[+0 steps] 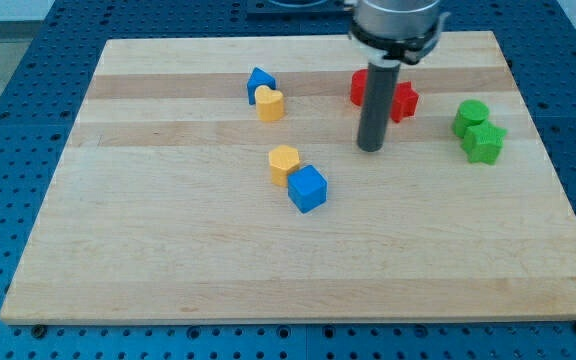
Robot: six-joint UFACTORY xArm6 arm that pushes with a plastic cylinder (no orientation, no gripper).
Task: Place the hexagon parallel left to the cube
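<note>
A yellow hexagon block [283, 162] lies near the board's middle, touching the upper left corner of a blue cube [308, 188]. My tip [371, 149] is the lower end of a dark rod that comes down from the view's top. It stands to the right of and slightly above the hexagon and cube, apart from both by about a block's width or more.
The wooden board [168, 250] lies on a blue pegboard table. A blue block [259, 81] touches a yellow heart-like block [271, 103] at upper middle. Red blocks [402, 100] sit behind the rod. A green cylinder [471, 115] and green star-like block [486, 142] sit at right.
</note>
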